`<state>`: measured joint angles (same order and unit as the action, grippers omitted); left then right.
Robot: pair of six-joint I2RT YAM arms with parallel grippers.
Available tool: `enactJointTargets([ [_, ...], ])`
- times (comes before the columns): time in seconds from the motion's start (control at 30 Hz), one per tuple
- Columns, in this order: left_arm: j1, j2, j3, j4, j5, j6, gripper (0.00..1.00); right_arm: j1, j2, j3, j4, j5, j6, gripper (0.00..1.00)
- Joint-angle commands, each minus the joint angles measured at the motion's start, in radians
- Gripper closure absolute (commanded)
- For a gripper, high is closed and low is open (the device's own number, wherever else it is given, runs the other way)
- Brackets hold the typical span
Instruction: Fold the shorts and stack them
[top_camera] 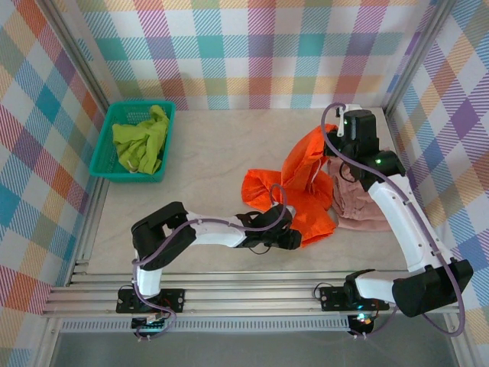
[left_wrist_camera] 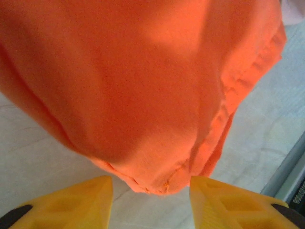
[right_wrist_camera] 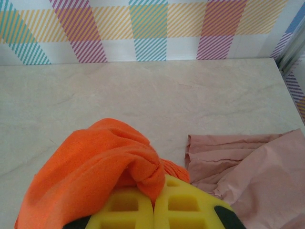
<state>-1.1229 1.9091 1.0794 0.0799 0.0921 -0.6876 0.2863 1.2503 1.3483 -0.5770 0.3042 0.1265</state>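
Three shorts, orange (top_camera: 294,195), pink (top_camera: 359,205), green (top_camera: 141,141); one basket (top_camera: 103,164); pale marbled worktop (top_camera: 214,153), plaid walls (top_camera: 267,46).
Right pincer (right_wrist_camera: 155,193) clamps the orange; left pincer (left_wrist_camera: 150,185) seemingly open at its hem.

The left arm (top_camera: 210,229) and right arm (top_camera: 401,218) have white links, black joints, lilac-grey cables (top_camera: 323,121); yellow fingers (right_wrist_camera: 126,207) with moulded pockets.
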Motion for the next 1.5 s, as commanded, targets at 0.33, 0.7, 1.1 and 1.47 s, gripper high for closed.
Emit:
enactJointTargets([
  [0.33, -0.006, 0.032, 0.089, -0.046, -0.089, -0.015, 0.94, -0.010, -0.037, -0.012, 0.025, -0.018, -0.010, 1.00],
  [0.7, 0.095, -0.351, 0.102, -0.340, -0.281, 0.134, 1.00, -0.012, -0.075, 0.020, 0.020, -0.018, -0.047, 1.00],
  [1.1, 0.557, -0.725, 0.403, -0.794, -0.363, 0.443, 1.00, -0.012, -0.167, 0.135, 0.052, -0.145, -0.108, 1.00],
  [1.47, 0.713, -0.544, 1.031, -0.980, -0.421, 0.593, 1.00, -0.009, -0.245, 0.255, 0.128, -0.526, -0.036, 1.00],
])
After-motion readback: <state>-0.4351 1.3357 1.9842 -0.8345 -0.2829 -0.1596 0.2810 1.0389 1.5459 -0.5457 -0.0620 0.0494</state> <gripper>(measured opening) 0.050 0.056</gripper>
